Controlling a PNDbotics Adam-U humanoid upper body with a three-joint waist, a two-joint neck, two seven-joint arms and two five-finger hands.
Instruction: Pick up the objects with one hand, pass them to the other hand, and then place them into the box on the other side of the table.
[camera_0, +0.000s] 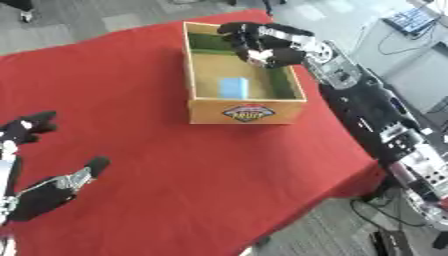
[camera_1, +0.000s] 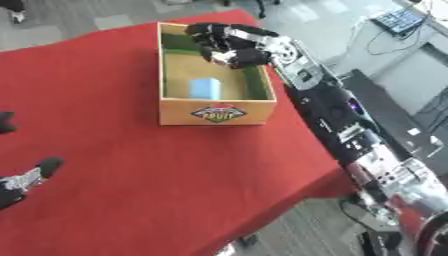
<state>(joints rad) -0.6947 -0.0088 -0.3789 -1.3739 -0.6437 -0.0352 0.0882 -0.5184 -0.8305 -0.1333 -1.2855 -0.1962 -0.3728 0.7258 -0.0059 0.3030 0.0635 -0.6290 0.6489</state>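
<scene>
A wooden box (camera_0: 248, 110) with green inner walls and a fruit label stands at the far middle of the red table. A light blue block (camera_0: 233, 87) lies on its floor near the front wall. My right hand (camera_0: 267, 44) hangs over the box's far right part, fingers loosely bent downward, apart from the thumb, with nothing visible between them. It is above and behind the blue block and does not touch it. My left hand (camera_0: 39, 197) rests at the lower left with fingers pointing right and spread, holding nothing.
The red cloth (camera_0: 175, 170) covers the table; its right edge runs diagonally beside my right arm (camera_0: 372, 115). Grey floor, cables and equipment lie beyond that edge.
</scene>
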